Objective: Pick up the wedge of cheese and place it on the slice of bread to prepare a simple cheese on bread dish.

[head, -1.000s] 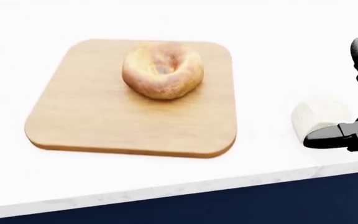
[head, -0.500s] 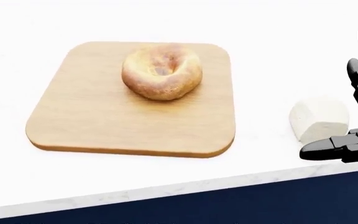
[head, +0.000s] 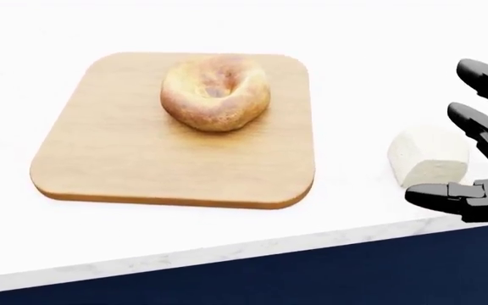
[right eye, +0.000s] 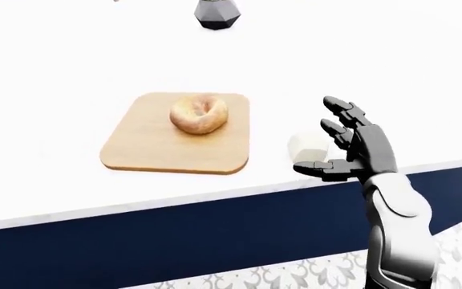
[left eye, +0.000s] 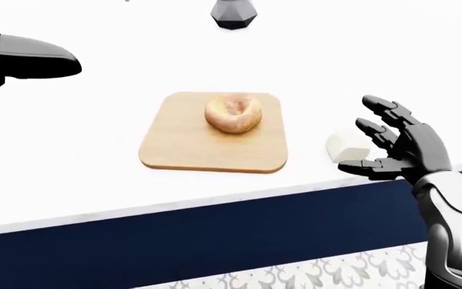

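A wooden board and a dark faceted object on a white worktop

We see a tan wooden cutting board [head: 125,159] with rounded corners lying flat on the white worktop [left eye: 70,174], near its lower edge in the eye views. A dark grey faceted object [left eye: 234,14] stands well apart at the top of the left-eye view, cut off by the frame. Below the worktop's marbled edge runs a navy cabinet face [left eye: 215,241], and beneath that a grey patterned floor [left eye: 335,274].

On my table [head: 24,38] I count one wooden board [head: 125,152], one ring of bread [head: 214,92] and one white cheese wedge [head: 426,162]. One dark faceted object [left eye: 234,15] stands apart. Two hands show: my right hand [left eye: 391,147] and my left hand [left eye: 22,57].
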Motion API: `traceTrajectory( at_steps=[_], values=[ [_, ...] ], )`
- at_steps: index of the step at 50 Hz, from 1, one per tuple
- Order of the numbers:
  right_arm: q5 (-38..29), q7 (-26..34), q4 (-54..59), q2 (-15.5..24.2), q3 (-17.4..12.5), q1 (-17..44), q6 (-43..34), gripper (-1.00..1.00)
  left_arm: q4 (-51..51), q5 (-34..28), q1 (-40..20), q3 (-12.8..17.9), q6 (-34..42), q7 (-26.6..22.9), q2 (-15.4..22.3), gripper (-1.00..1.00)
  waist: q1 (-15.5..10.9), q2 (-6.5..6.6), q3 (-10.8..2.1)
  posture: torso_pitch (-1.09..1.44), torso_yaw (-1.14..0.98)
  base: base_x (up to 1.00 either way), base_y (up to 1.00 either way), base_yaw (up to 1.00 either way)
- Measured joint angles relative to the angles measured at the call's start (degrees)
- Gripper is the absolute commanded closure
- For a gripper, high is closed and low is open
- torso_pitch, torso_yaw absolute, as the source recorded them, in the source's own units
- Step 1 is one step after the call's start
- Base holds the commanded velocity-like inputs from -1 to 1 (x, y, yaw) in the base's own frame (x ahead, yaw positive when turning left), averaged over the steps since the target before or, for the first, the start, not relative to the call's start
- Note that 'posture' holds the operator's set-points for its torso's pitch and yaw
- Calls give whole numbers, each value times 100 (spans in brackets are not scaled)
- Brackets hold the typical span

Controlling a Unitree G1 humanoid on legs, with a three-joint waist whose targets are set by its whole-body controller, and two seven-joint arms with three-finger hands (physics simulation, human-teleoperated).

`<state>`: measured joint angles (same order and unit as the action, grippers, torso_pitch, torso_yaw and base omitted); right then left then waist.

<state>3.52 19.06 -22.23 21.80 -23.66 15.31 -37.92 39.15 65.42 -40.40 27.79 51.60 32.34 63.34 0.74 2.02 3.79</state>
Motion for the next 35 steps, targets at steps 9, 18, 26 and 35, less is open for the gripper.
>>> traceTrajectory(
  at_steps=[9, 18, 26, 35],
  values=[
    [-101, -90, 99, -4, -20, -6, 59, -63, -10, 38, 21, -6, -36, 17, 31, -100, 0, 4, 1, 0, 0, 0, 0, 0],
    [-232, -186, 120, -12, 59, 49, -10, -61, -13, 62, 21, -12, -60, 22, 23, -100, 3, 0, -6, 0, 0, 0, 0, 0],
    [-393, -199, 235, -4, 140, 78, -16, -48, -18, 67, 23, -8, -61, 27, 36, -100, -1, 1, -5, 0, 0, 0, 0, 0],
    [-578, -109, 207, -3, 156, 74, 4, -36, -8, 122, 46, 1, -97, 72, 84, -100, 0, 3, -8, 0, 0, 0, 0, 0]
  ],
)
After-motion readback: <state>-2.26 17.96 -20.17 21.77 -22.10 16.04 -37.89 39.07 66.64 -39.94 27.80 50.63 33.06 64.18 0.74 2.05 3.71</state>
